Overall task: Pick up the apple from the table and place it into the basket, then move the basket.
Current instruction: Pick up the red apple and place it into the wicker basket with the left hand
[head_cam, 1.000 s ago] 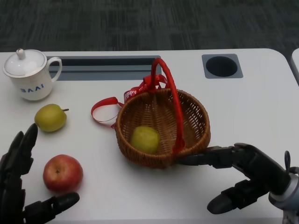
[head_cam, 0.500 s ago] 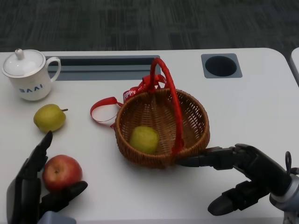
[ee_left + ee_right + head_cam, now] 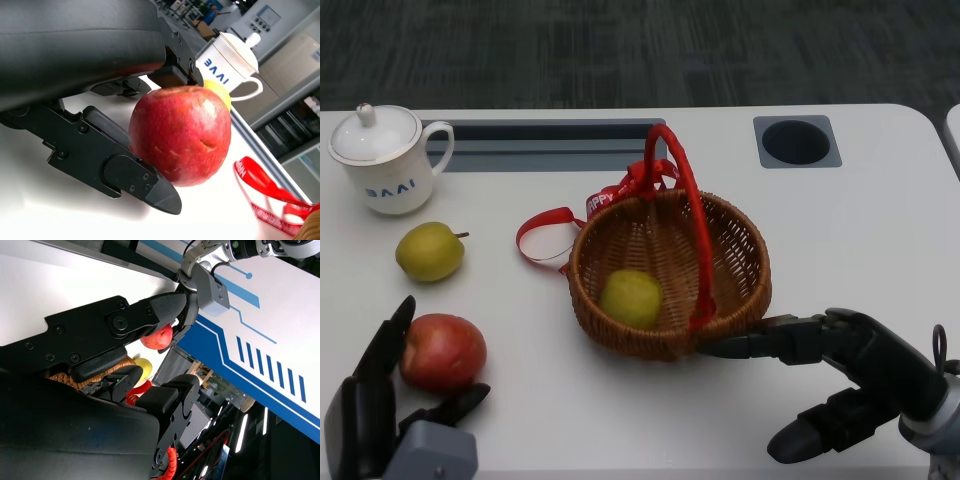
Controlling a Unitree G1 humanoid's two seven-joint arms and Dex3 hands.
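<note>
The left hand cups the red apple on the table, fingers spread on either side and touching it, though whether it is gripped I cannot tell. The pickup step is in hand; next comes closing firmly and lifting toward the basket, which holds a green fruit. The right hand rests its extended fingers against the basket's near rim, holding nothing.

The apple is red with faint paler streaks; two other fruits are yellow-green. The basket is brown wicker — handle and ribbon red. A white cup carries blue letters — tabletop white, both hands black.
</note>
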